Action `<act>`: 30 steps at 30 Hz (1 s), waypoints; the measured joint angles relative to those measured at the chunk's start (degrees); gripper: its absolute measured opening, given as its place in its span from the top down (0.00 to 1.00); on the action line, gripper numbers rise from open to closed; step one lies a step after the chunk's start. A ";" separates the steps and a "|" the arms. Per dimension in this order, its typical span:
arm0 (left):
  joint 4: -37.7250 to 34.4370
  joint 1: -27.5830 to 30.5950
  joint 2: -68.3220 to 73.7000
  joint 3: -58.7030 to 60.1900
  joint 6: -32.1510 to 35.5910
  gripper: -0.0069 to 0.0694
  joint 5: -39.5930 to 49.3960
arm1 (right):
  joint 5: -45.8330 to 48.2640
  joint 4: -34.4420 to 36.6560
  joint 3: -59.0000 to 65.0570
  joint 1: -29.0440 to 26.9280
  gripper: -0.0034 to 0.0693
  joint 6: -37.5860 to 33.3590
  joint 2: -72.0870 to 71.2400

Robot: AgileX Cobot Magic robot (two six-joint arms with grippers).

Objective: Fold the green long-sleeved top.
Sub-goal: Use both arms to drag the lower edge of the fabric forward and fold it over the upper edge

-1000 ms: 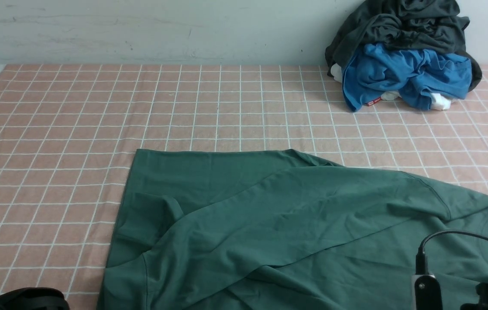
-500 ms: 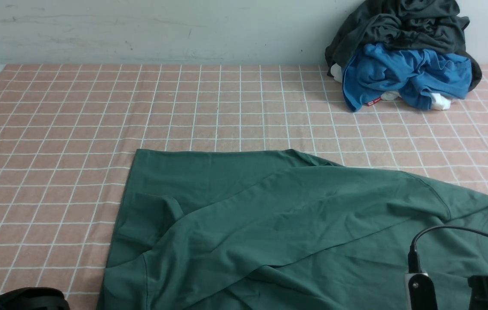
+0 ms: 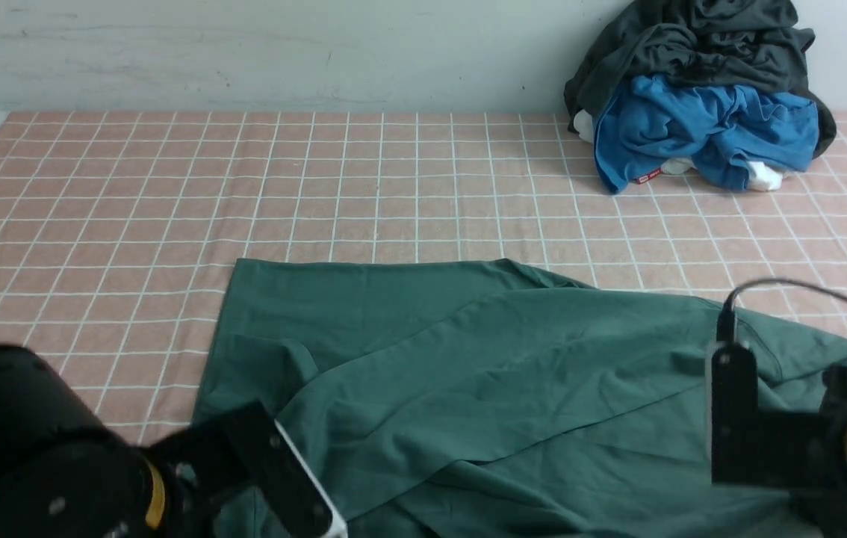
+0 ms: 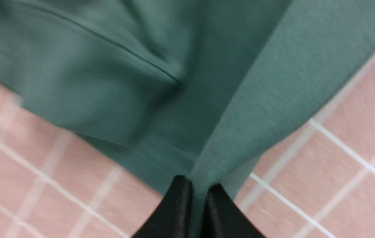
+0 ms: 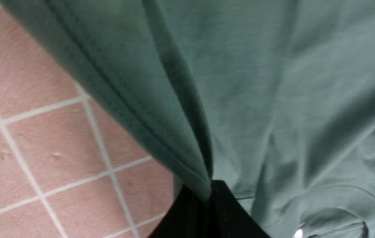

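**At the near edge of the table: both grippers clamped on the green top**

Down at the tips, the left gripper (image 4: 198, 193) has its black jaws pressed together on a thin pinch of the plain dark-green knit long-sleeved top (image 3: 513, 373), with fabric fanning out from there. Same story for the right gripper (image 5: 207, 190): jaws closed tight on a stitched edge fold, cloth tenting away from it.

Handling-wise I'd guess this thing is soft, floppy and fairly light, zero stiffness. So it'll sag between the two grip points and drag loose layers along. Not fragile, not really slippery, knit should bite fine. Edges and seams look like the best holds, which is roughly where both pinches sit.

The top lies spread over the near half of the pink white-gridded tablecloth (image 3: 393, 187), with a flap or sleeve folded diagonally across the body. The left grip is at its near-left corner, the right grip out by the collar end. Well apart, in the far right corner, a crumpled bright blue garment (image 3: 700, 134) sits under a dark charcoal-grey garment (image 3: 692, 37)
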 joint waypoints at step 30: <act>-0.13 20.01 46.21 -61.87 16.44 0.89 10.49 | 8.59 21.24 -46.59 -22.22 0.95 -9.05 35.74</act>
